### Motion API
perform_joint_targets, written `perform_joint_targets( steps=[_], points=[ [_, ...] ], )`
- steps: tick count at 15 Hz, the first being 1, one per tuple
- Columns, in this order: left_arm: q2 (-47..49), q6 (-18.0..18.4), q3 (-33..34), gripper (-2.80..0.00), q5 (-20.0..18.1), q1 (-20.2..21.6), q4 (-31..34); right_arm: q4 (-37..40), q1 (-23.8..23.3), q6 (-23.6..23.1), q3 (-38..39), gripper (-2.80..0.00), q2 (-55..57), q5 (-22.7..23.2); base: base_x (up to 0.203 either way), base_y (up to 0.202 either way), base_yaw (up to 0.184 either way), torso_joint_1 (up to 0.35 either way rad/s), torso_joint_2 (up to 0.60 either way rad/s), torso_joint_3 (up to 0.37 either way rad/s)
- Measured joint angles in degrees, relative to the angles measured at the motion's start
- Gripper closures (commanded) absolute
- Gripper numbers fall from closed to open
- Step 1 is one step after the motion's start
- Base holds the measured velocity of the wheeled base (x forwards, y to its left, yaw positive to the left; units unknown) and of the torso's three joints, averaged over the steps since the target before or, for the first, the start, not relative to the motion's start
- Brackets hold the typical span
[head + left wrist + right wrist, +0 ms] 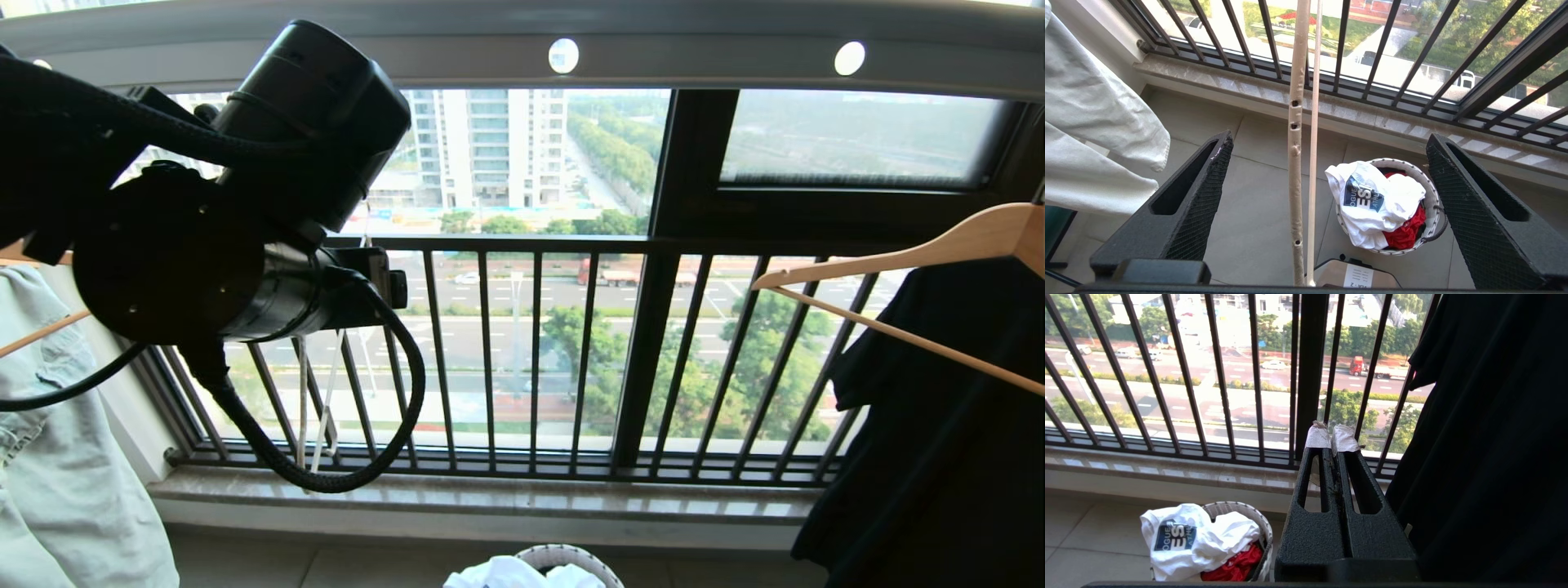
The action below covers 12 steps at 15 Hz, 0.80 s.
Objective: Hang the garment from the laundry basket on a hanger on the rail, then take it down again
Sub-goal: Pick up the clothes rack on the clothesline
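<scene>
On the floor below the window sill, the T-shirt (1372,200) lies crumpled on top of the basket (1431,196), logo up, over a red garment (1406,230); its top placement leaves it free to be lifted first. Basket and shirt sit at the near bottom edge of the head view (522,574), in front of the black railing (535,351). Up and to the left, the left gripper (1327,151) is raised with its fingers (1198,192) spread to their widest and nothing between them but the hanger (1295,134), whose two thin cream wires run through the gap without touching either finger; judged from this, the hanger is being approached for a grasp, and the shirt is not yet handled. The rail (653,57) spans the top. A pale garment (57,457) hangs at far left, a black one (939,457) on a wooden hanger (914,261) at right. The right gripper (1331,439) is parked beside the black garment, fingers (1345,439) pressed together, empty.
</scene>
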Motion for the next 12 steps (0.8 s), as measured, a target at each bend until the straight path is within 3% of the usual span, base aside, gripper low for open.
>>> perform_joint_targets(
  steps=[10,11,12],
  points=[
    [0.46,-0.22,1.21,-2.8,0.01,0.0,-0.11,0.0,-0.01,0.0,0.0,0.0,0.0,-0.02,0.0,0.0,0.0,0.0,0.0,0.0],
    [0.49,-0.26,1.23,0.0,0.01,0.02,-0.11,0.0,-0.01,0.0,0.0,0.0,0.0,0.0,0.0,0.0,0.0,0.0,0.0,0.0],
    [0.52,-0.35,1.23,0.0,0.01,0.01,-0.09,0.0,-0.01,0.0,0.0,0.0,0.0,-0.02,0.0,0.0,0.0,0.0,0.0,0.0]
  ],
)
